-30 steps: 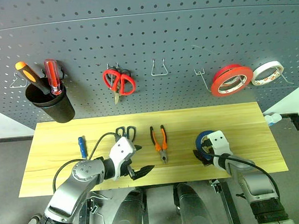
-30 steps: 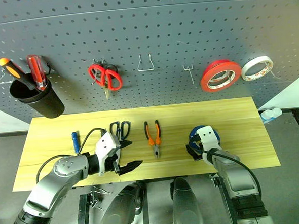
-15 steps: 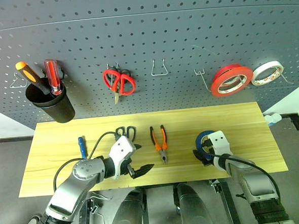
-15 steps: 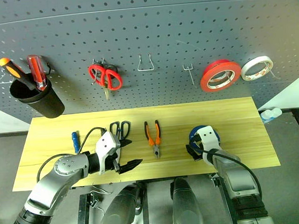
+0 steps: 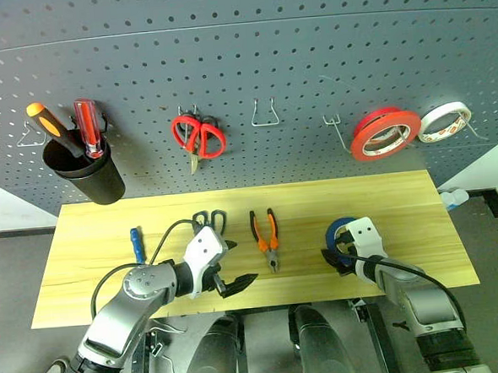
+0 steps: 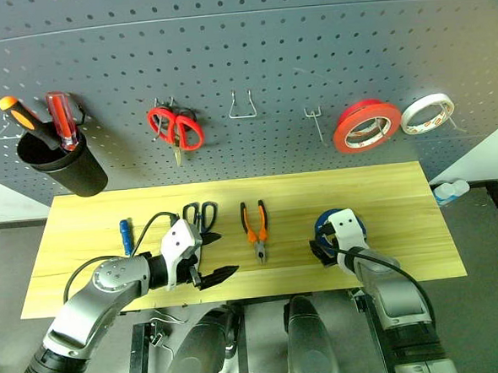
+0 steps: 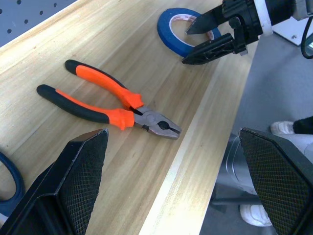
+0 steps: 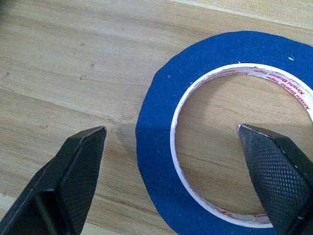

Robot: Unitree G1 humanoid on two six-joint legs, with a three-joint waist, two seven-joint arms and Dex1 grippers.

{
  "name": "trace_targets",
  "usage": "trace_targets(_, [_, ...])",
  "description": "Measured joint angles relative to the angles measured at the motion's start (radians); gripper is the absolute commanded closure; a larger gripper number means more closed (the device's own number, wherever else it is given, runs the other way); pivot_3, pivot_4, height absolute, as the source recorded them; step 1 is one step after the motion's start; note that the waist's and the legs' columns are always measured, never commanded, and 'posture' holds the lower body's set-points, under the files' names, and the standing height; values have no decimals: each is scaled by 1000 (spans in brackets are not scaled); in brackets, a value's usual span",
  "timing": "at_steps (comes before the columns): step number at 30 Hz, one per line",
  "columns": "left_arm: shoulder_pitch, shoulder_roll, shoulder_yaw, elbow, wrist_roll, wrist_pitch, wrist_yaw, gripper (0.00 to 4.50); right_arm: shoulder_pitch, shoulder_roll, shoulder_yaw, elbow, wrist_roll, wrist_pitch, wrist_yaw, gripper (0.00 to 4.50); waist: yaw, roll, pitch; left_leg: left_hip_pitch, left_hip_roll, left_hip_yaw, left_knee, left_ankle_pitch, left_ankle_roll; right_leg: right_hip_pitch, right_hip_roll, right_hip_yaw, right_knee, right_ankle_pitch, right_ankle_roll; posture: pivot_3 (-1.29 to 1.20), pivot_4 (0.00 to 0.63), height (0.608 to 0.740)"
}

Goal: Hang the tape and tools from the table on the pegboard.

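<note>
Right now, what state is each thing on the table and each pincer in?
Blue tape roll: flat on table, ungripped.
Pliers: flat, closed.
Black-handled scissors: flat on table.
Blue screwdriver: flat on table.
Left pincer: open, empty.
Right pincer: open, straddling the tape's rim.

A blue tape (image 8: 161, 147) with a white inner ring is lying on the pale yellow, grained table (image 5: 100, 238). Orange-and-black pliers (image 7: 110, 105) are lying mid-frame. At the top, the dark grey pegboard (image 5: 249, 51) is showing regular holes.
</note>
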State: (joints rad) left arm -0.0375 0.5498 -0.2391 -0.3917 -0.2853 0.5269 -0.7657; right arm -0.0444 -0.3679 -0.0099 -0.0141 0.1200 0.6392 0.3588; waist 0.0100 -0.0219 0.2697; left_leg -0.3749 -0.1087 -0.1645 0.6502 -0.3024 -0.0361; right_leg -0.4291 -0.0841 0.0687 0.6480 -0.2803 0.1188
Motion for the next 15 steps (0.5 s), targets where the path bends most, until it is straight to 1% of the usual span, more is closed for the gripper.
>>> trace_targets(15, [0,0,-3,6,1,-9,-1,60,0,0,1,2,0,0,-1,370,0,0,-2,0,0,0,1,0,0,0,0,0,1,0,0,29,229,720])
